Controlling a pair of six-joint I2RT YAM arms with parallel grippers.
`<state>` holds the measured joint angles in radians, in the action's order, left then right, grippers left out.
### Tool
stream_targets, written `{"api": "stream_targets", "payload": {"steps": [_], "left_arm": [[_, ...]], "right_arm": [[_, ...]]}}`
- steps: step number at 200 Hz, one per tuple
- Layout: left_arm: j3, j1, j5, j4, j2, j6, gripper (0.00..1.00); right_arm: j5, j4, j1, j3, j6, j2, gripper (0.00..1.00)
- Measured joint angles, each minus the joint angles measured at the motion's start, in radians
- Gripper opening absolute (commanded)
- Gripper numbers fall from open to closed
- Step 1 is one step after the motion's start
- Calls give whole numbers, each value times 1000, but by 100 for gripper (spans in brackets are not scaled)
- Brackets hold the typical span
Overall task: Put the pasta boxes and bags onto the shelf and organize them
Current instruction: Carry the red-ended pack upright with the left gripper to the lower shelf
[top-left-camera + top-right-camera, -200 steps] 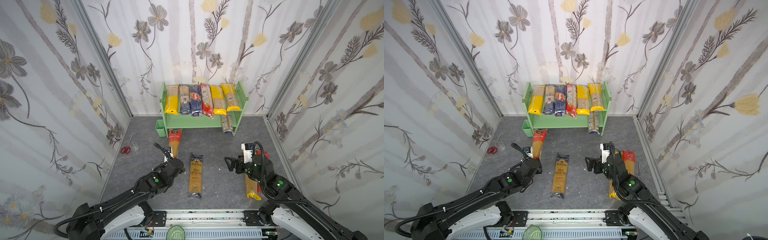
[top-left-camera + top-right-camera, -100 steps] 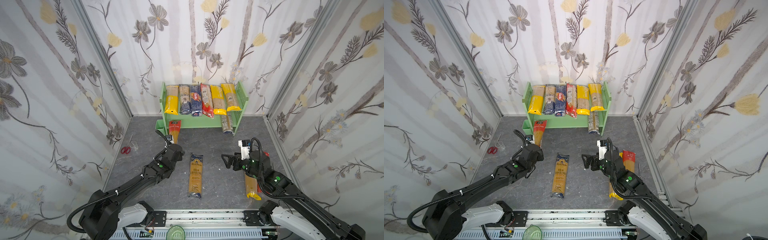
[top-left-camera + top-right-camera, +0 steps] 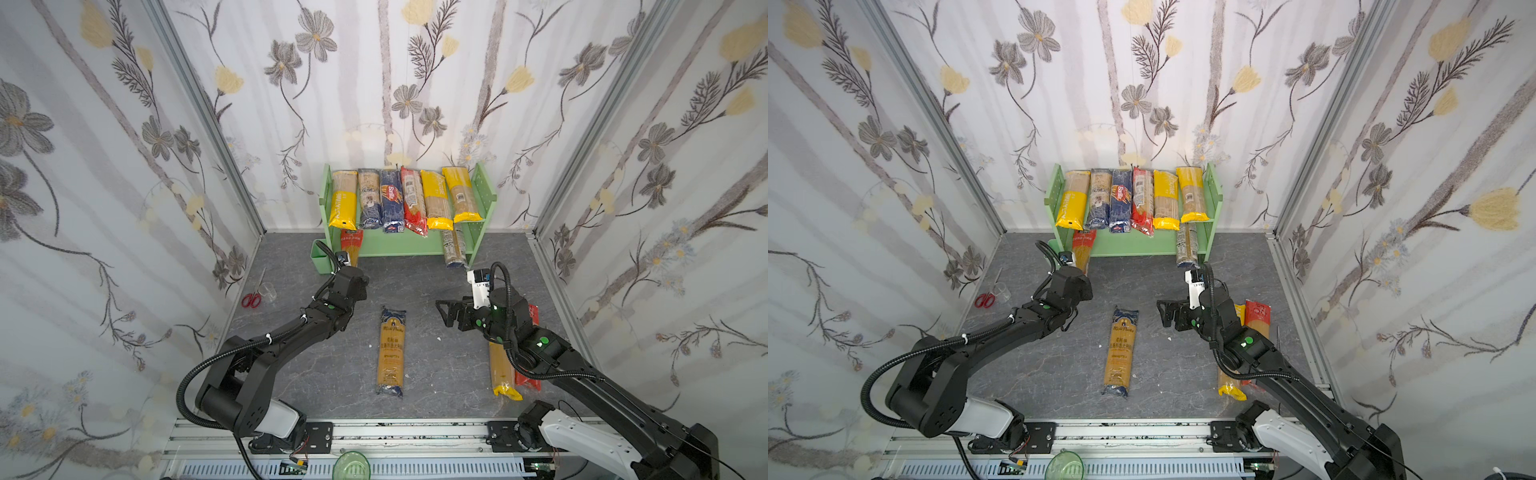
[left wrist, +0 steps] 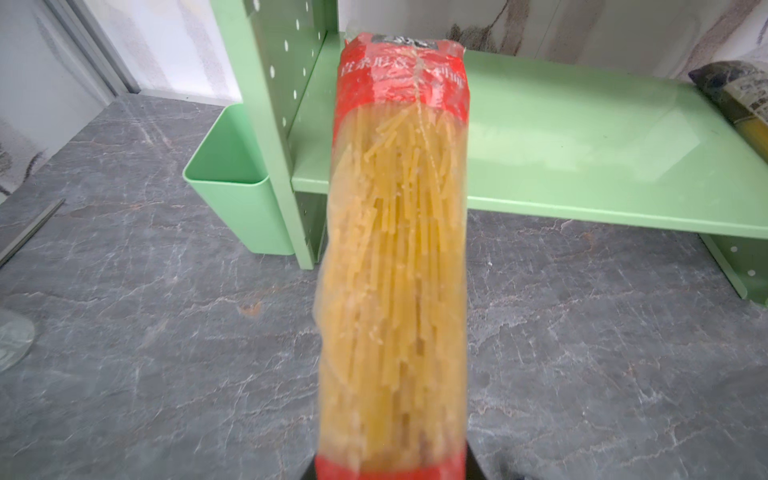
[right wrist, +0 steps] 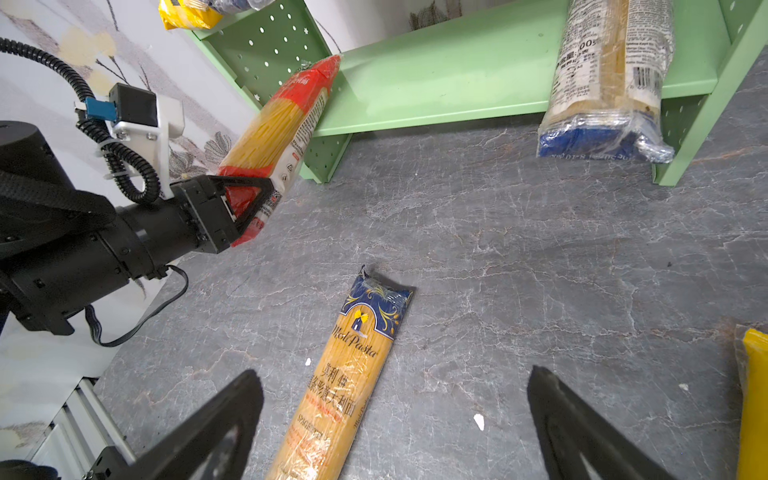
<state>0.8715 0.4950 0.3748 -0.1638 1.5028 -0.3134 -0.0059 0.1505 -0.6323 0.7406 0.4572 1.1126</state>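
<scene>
Navy Barilla bag (image 3: 392, 199), floor bag (image 3: 391, 351) maybe "Moli Pasta"

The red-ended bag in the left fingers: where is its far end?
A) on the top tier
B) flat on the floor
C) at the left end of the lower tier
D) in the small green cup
C: gripped by the left fingers, the red-ended bag reaches its far end over the lower tier at its left end.

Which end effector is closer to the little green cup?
Left. The left end effector holds a red-ended pasta bag just beside the green cup; the right end effector hovers open, much farther away.
</scene>
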Motion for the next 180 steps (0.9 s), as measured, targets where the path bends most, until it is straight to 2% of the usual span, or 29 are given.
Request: {"api": "stream_targets", "payload": {"steps": [79,127,144,150,157,161,180], "left_arm": [[164,-31,-23,-79,196,46,0],[221,-52,-21,-95,256,55,0],[235,-59,-21,-109,272,63,15],[237,-62,-21,-117,277,64,25],[239,-66,-21,-123,281,68,44],[240,-67,-21,-125,282,70,51],[241,-73,-20,-141,288,73,69]], "right_arm": [[-19,-15,90,37,-32,32,100],[-40,-10,124,47,-47,42,100],[-42,-10,129,58,-47,46,100],[-43,-10,129,60,-48,47,100],[-44,-8,129,63,-48,48,100],[-44,-6,129,64,-48,49,100],[-47,-1,130,69,-48,49,100]]}}
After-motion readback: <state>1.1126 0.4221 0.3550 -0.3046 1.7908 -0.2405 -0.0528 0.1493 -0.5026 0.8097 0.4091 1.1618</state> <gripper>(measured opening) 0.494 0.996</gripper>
